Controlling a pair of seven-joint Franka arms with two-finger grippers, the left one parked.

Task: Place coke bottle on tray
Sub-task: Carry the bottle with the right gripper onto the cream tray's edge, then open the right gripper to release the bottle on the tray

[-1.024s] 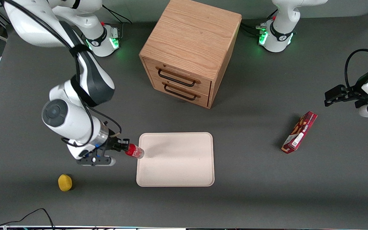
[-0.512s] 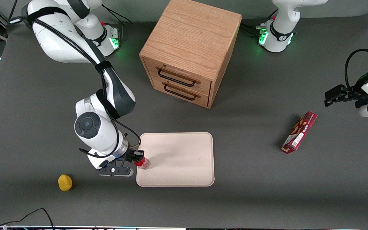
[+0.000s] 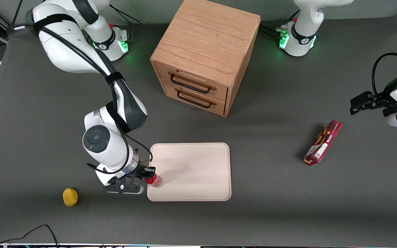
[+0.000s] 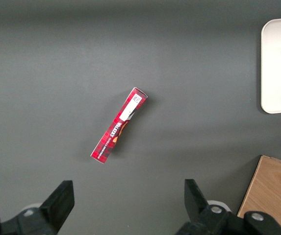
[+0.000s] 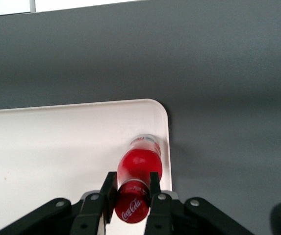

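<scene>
Coke bottle point(image 5: 139, 169) is hanging upright below our claw point(image 5: 131, 192), pinched at the cap, its base seemingly touching the tray point(image 3: 198, 172) near one corner.

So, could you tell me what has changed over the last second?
The tool, shut on the bottle throughout, carried it nearer the front camera along the tray edge and tipped it from slanted to nearly upright. It now stands over the tray's corner nearest the working arm's end, neck gripped. The tray, cabinet, snack box and yellow ball have not moved.
</scene>
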